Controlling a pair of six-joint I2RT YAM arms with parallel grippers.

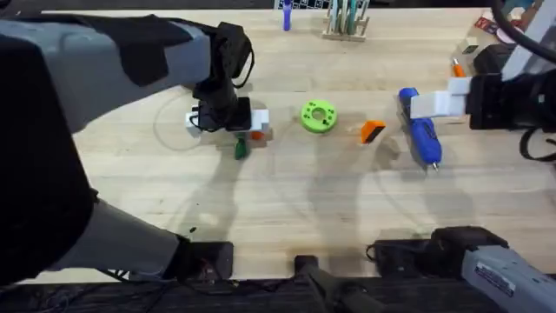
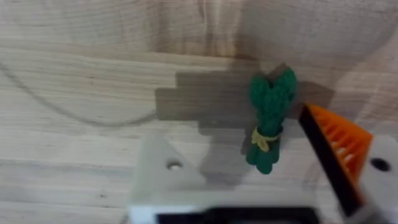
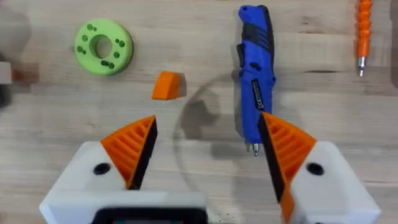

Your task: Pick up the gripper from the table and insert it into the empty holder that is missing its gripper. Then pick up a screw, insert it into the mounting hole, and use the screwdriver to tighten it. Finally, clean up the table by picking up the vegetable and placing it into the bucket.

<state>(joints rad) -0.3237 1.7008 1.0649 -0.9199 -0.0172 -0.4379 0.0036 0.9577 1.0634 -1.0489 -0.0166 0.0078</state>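
Left gripper (image 1: 233,122) over the vegetable (image 1: 241,149), jaws apart.
On the table (image 1: 287,200): vegetable's long axis runs away from the bases; orange gripper (image 1: 373,131) mid-table; screwdriver (image 1: 423,137) bit toward the bases, under the wide-open right gripper (image 3: 205,152).

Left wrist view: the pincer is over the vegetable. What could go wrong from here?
1. The left pincer has one empty holder with no ribbed pad, so a grasp on the vegetable may slip.
2. The right pincer hangs open, with the screwdriver close beside the loose orange gripper. Reaching for one could knock the other.
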